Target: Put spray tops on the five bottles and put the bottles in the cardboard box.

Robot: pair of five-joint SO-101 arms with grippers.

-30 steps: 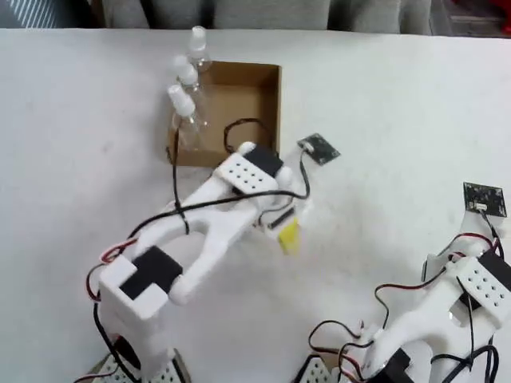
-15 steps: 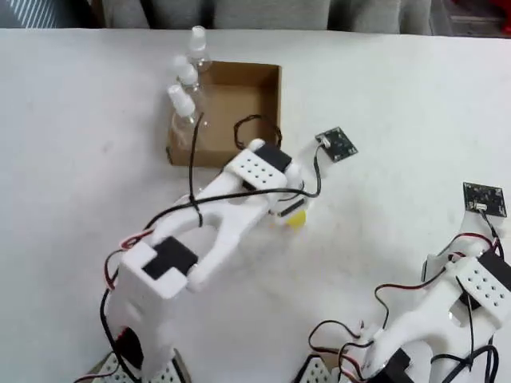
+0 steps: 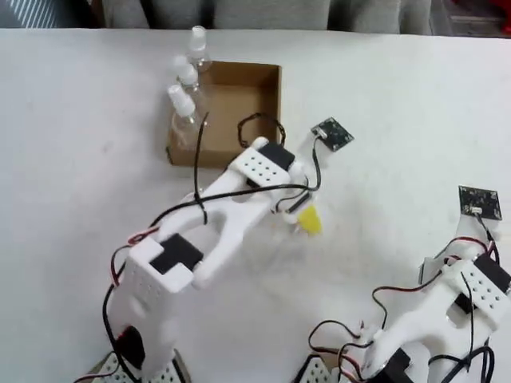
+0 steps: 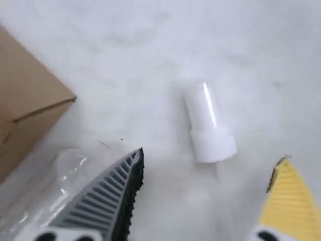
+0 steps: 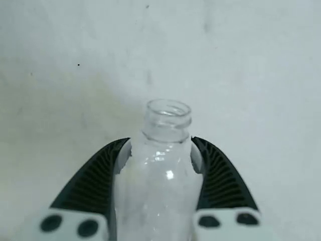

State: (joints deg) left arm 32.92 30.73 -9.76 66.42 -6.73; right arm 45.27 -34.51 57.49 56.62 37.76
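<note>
Three capped bottles (image 3: 182,104) stand along the left wall of the cardboard box (image 3: 239,104). Just beside the box, the left gripper (image 4: 209,156) hangs open over a spray top (image 4: 208,120) lying on the table (image 3: 399,96). It should straddle the cap's wider collar squarely before closing, keeping its dark finger off the nearby box corner. Farther right, well apart, the right gripper (image 5: 160,143) is clamped on an uncapped bottle (image 5: 165,120).

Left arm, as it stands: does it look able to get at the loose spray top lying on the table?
Probably yes: the left gripper is open, and the spray top lies on bare table just ahead of it, nothing covering it.
</note>
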